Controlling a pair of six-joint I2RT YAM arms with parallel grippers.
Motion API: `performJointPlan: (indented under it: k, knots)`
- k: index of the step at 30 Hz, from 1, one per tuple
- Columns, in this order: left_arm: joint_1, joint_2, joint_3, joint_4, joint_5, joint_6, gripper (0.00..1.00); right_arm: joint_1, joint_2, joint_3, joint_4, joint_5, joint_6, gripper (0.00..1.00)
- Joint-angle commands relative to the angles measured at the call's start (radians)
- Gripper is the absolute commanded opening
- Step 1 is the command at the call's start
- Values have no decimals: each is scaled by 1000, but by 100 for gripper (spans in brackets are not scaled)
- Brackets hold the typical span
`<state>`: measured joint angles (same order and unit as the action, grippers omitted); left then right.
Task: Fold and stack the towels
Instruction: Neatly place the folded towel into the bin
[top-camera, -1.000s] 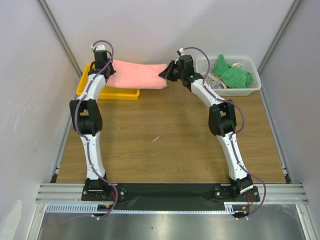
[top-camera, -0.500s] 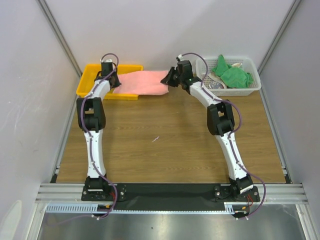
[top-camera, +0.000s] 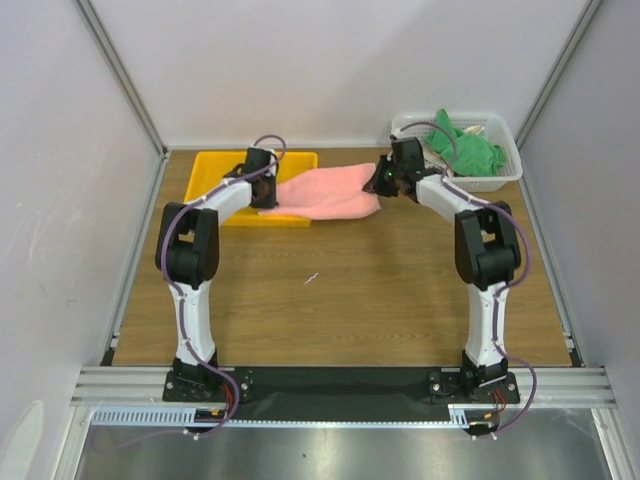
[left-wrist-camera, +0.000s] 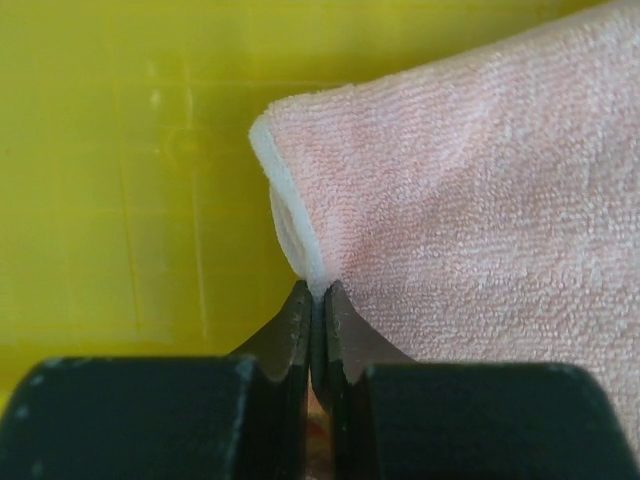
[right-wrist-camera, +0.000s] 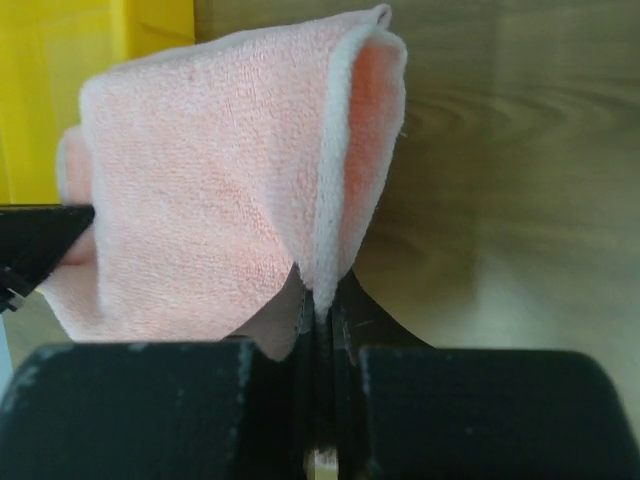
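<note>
A salmon-pink towel (top-camera: 330, 193) stretches between my two grippers, its left end over the yellow tray (top-camera: 215, 175) and its right end over the wooden table. The left gripper (top-camera: 268, 196) is shut on the towel's left edge; in the left wrist view the pale hem (left-wrist-camera: 300, 240) is pinched at the left gripper (left-wrist-camera: 317, 292) above the tray floor. On the other side, the right gripper (top-camera: 380, 185) is shut on the towel's right edge, and in the right wrist view the folded pink cloth (right-wrist-camera: 210, 190) rises from the right gripper (right-wrist-camera: 320, 305). Green towels (top-camera: 462, 148) lie in the white basket (top-camera: 505, 178).
The yellow tray sits at the back left a little away from the wall. At the back right, the white lattice basket also holds some pale items. Grey walls close in on three sides. Bare wooden tabletop (top-camera: 330, 300) spreads in front of the arms.
Both arms have carried the pink towel to the right and lower. The yellow tray has become more exposed, and the right gripper has moved closer to the basket.
</note>
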<state>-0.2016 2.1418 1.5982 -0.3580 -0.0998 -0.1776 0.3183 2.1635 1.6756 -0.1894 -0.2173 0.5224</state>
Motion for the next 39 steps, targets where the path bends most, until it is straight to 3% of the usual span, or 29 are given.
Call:
performJointPlan:
  k: [1,6,12,18,21,27,32,39]
  knots:
    - [-83,-95,-75,-120,-49,-2,0,-24,-186,-108,-8,93,-74,0]
    - [-237,-256,-314,-96,-40,-112,0,-53,-344,-365,-24,130,-82,0]
    - [-456,-379,-455,-143,-63,-183,0,-91,-589,-608,-82,182,-88,0]
    - [-550,-493,-530,-185,-98,-243,0,-113,-754,-738,-202,188,-81,0]
    - [-532,-539,-521,-193,-152,-238,0,-110,-823,-728,-223,145,-75,0]
    - [-354,-618,-455,-251,-170,-175,0,-16,-834,-542,-289,174,-56,0]
    - [-254,-684,-449,-311,-172,-91,1,56,-749,-433,-299,145,59,0]
    - [-119,-776,-483,-355,-224,-71,0,176,-619,-375,-206,111,67,0]
